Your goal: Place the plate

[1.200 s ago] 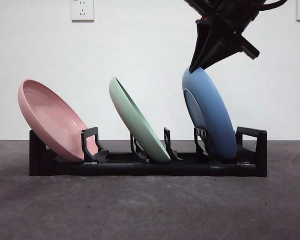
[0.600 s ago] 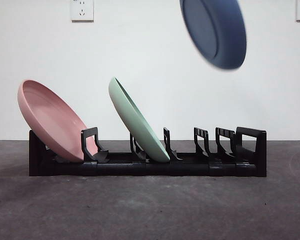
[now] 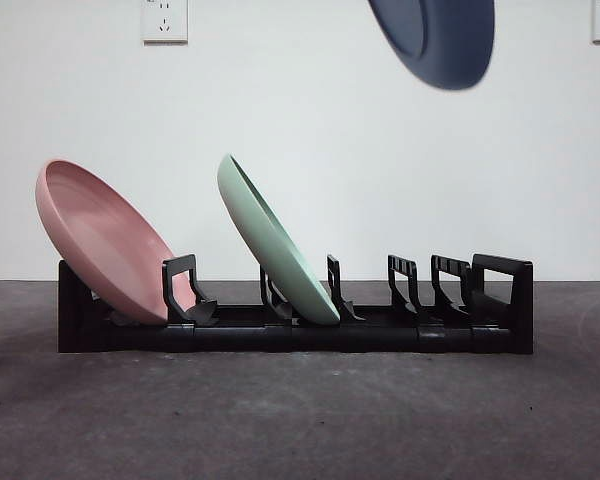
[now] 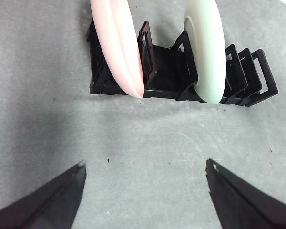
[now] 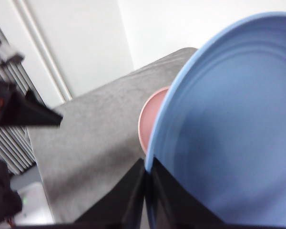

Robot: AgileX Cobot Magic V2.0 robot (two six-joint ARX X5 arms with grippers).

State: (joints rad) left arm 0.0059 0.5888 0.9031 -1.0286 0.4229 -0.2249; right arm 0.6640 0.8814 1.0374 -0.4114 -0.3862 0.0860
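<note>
Blue plate (image 3: 435, 40) hangs high above the right end of the black rack (image 3: 295, 335), well clear of it and partly cut off by the top of the front view. The right gripper (image 5: 145, 191) has its jaws pinched together on the plate's rim, as the right wrist view shows, with the plate's face filling most of that picture. The left gripper (image 4: 143, 191) waits over bare bench (image 4: 148, 143) in front of the rack, jaws spread wide and holding nothing.

On the rack, the pink plate (image 3: 105, 240) leans in the left-hand slot and the green plate (image 3: 275, 240) in the middle one; the slots on the right, between the upright black prongs (image 3: 405, 285), stand free.

To place the plate well, I judge it should be kept on edge and tilted much like the other two, lined up with wherever it is meant to go, and brought down slowly so the lower rim seats before the jaws let go. Swinging it sideways near the green plate risks a knock; releasing early could let it roll or tip.
</note>
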